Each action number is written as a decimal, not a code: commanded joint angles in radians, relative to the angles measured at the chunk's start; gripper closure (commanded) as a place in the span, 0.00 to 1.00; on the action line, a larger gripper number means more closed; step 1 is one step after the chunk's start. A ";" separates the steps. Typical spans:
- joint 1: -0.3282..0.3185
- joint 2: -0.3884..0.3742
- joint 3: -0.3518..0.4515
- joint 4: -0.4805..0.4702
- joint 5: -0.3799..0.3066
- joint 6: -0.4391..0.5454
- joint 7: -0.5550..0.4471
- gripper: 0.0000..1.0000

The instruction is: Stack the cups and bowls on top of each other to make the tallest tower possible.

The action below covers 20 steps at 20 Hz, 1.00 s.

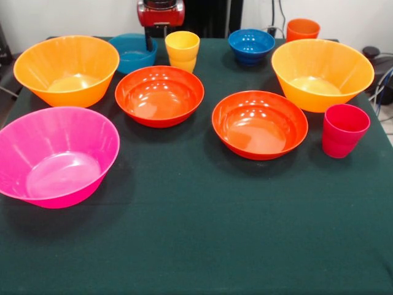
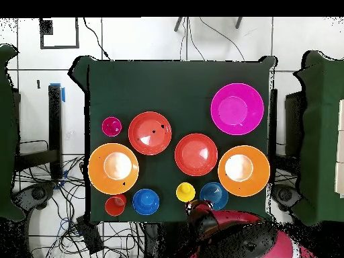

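Note:
All bowls and cups stand apart on the green table [image 1: 196,239]; no tower shows. Two large orange-yellow bowls sit at the left [image 1: 66,69] and right [image 1: 322,72]. The pink bowl [image 1: 55,153] is at the near left. Two red-orange bowls [image 1: 159,95] [image 1: 260,123] sit in the middle. Two blue bowls [image 1: 133,52] [image 1: 251,45] are at the far side. The yellow cup [image 1: 182,51] stands between them, the orange cup [image 1: 303,29] far right, the red-pink cup [image 1: 344,129] right. My gripper [image 1: 149,40] hangs at the top edge, by the left blue bowl's rim.
In the overhead view the red arm [image 2: 225,232] lies at the bottom, beside the blue bowl [image 2: 213,194] and yellow cup [image 2: 185,192]. Cables [image 2: 47,195] lie on the floor to the left. The table's bare cloth [image 2: 168,87] stretches beyond the pink bowl [image 2: 236,109].

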 commanded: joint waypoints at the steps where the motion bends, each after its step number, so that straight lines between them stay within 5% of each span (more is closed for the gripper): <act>1: 0.035 0.038 0.053 -0.125 -0.049 -0.074 0.078 0.00; 16: 0.032 0.020 0.059 -0.137 -0.036 -0.008 0.064 0.00; 17: 0.038 0.018 0.052 -0.137 -0.036 -0.013 0.067 1.00; 20: 0.036 0.010 0.058 -0.132 -0.024 0.024 0.063 1.00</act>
